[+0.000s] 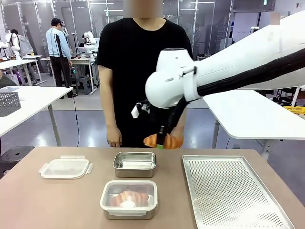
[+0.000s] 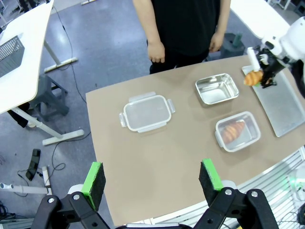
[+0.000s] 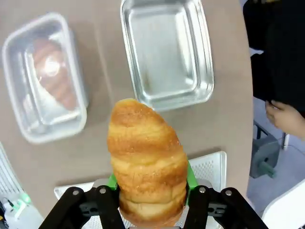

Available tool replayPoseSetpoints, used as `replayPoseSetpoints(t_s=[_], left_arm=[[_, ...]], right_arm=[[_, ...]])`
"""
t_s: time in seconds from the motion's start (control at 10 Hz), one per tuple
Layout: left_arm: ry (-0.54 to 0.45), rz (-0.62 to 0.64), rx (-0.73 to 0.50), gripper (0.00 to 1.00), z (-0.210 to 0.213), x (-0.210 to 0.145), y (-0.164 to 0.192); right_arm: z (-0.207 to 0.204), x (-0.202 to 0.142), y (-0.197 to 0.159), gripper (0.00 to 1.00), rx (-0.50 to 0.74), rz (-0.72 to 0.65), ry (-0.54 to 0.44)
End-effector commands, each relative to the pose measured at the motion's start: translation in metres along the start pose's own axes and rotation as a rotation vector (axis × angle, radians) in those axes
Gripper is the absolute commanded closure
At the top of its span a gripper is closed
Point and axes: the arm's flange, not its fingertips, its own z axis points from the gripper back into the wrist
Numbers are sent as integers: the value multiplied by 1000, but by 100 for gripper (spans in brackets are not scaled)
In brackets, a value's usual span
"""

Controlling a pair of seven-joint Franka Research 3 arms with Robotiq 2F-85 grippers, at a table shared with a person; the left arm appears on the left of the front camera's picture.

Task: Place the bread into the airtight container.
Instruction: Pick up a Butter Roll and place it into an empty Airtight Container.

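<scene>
Two pincers. Left pincer (image 2: pixel 152 183) nearest: fingers spread, nothing between them, high over the counter's (image 2: pixel 157 162) near edge, with broad bare surface below. Next, the sealed box (image 1: pixel 128 199), a croissant dim through its cover. Tray (image 1: pixel 233 191) runs along the right side, bare, its near end cut off. Middle row: flat lid (image 1: pixel 65 168) at left, open container (image 1: pixel 135 163) at centre, empty, free room all round. Right pincer (image 1: pixel 163 141) pinches the bread (image 1: pixel 151 140) in the air right of the container, near the tray's far corner; pads mostly hidden by the bread. Person (image 1: pixel 143 71) at the far edge, hands down.
</scene>
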Motion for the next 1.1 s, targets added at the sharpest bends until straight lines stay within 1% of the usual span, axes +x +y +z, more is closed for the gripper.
replayPoseSetpoints(t_s=[0.0,0.2,0.5,0.6,0.8,1.0], left_arm=[[2,0,9,0,0,0,-2],[2,0,9,0,0,0,-2],[2,0,9,0,0,0,-2],[2,0,9,0,0,0,-2],[2,0,9,0,0,0,-2],[2,0,9,0,0,0,-2]], right_arm=[[-10,38,-11,46,-22,-33,39],[-32,68,-8,46,-33,-20,24],[-61,96,-9,46,-16,-16,28],[-68,102,-8,46,8,-25,37],[-83,109,-8,46,10,-26,53],[-91,109,-14,46,6,-26,56]])
